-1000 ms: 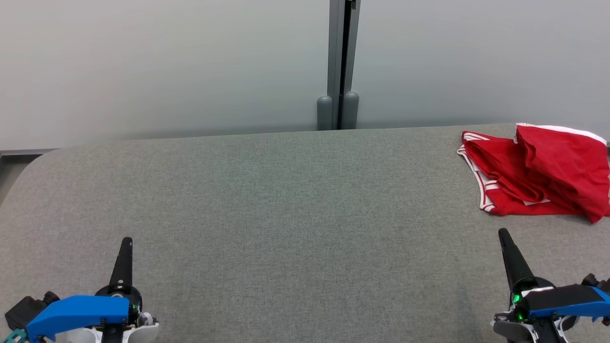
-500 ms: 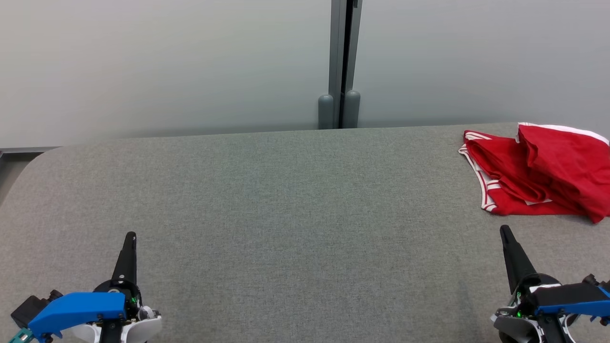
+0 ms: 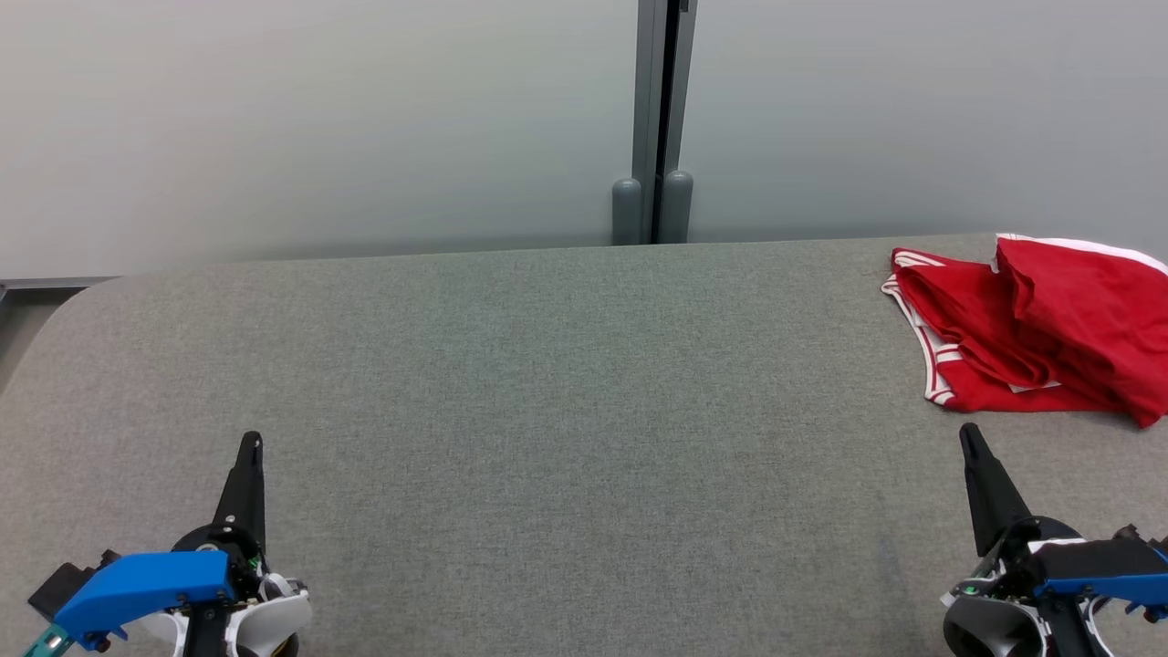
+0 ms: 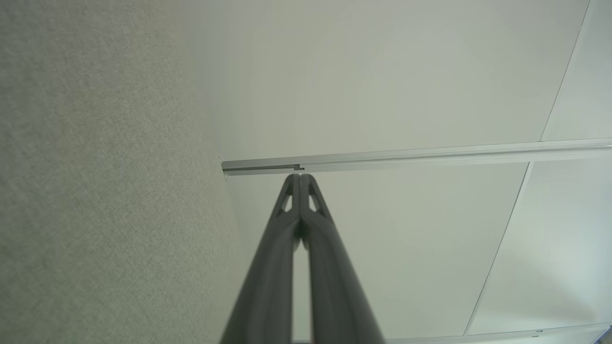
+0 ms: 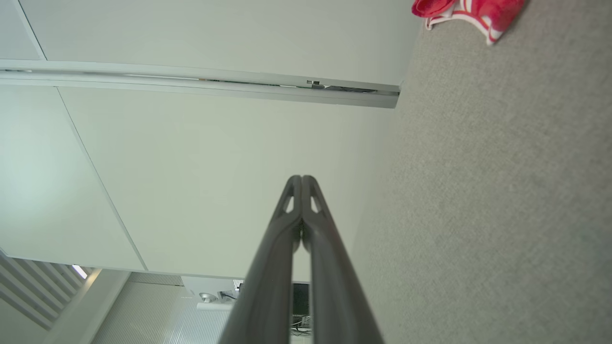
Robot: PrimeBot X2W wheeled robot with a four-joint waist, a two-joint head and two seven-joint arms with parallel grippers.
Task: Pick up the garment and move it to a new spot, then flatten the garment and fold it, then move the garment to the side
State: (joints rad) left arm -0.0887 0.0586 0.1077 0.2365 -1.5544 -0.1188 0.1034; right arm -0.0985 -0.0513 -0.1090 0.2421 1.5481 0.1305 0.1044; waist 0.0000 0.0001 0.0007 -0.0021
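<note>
A red garment (image 3: 1031,328) with white trim lies crumpled at the far right of the grey felt table (image 3: 566,383), partly cut off by the frame's right edge. A corner of the garment (image 5: 471,12) also shows at the top of the right wrist view. My right gripper (image 3: 967,433) stands shut at the lower right, its tip a short way in front of the garment and apart from it. Its fingers (image 5: 302,179) press together with nothing between them. My left gripper (image 3: 250,441) is shut and empty at the lower left, far from the garment; its fingertips (image 4: 300,177) meet.
A pale wall with a vertical grey post (image 3: 662,119) stands just behind the table's far edge. The table's left corner (image 3: 82,297) is rounded. Broad bare felt lies between the two grippers.
Both gripper tips sit slightly higher in the head view than a second ago. The whole picture has shifted a little right. The garment lies unchanged.
</note>
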